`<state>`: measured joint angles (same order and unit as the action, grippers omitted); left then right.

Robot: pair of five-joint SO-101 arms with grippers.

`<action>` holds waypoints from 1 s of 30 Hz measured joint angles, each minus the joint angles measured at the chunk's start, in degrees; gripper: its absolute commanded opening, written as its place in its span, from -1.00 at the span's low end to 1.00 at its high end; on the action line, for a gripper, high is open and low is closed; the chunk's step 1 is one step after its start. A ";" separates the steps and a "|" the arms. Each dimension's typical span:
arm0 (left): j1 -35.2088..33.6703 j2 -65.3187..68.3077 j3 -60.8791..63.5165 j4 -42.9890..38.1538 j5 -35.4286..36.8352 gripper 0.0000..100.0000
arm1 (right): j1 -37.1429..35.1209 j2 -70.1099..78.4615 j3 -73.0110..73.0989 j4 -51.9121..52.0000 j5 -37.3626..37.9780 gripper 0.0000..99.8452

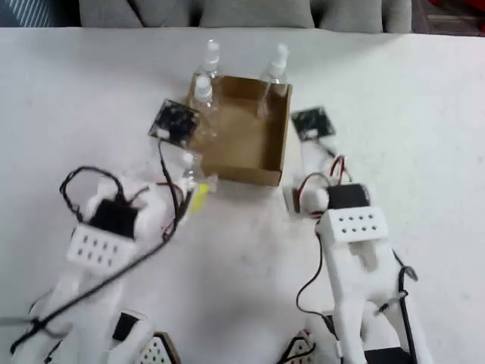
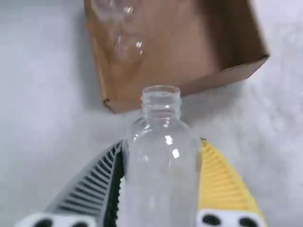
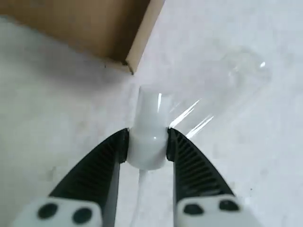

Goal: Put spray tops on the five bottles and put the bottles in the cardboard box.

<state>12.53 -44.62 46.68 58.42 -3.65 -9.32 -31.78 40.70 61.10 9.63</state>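
Note:
My left gripper (image 2: 162, 144) is shut on a clear bottle (image 2: 161, 165) with a bare threaded neck, held upright between a grey and a yellow finger. In the high view this bottle (image 1: 189, 168) stands just off the front left corner of the cardboard box (image 1: 242, 173). The right gripper (image 3: 147, 135) is shut on a white spray top (image 3: 147, 127) with a clear cap, near the box's front right corner (image 3: 128, 61). From above, that gripper (image 1: 299, 199) sits right of the box. Three bottles with spray tops stand around the box's far side (image 1: 210, 57) (image 1: 276, 67) (image 1: 203, 95).
The white table (image 1: 402, 114) spreads wide on both sides of the box. Black cables (image 1: 163, 163) loop over both arms. A clear bottle (image 2: 125, 33) shows at the box's wall in the left wrist view. Grey cushions line the far edge.

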 measured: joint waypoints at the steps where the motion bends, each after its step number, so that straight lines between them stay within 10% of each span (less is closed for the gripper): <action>1: 1.49 -2.46 0.00 0.00 0.00 -0.95 | 0.26 0.00 -2.11 0.35 0.00 -0.97; 17: 7.65 -26.11 23.65 -17.49 0.00 -0.95 | -5.54 -10.20 -29.89 -1.49 -0.09 -0.97; 30: 7.74 -46.51 33.93 -17.67 0.00 -0.96 | -20.04 -14.15 -30.51 -33.14 -0.09 -0.97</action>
<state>20.26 -91.12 80.62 40.75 -3.65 -29.36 -45.93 10.20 27.96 9.54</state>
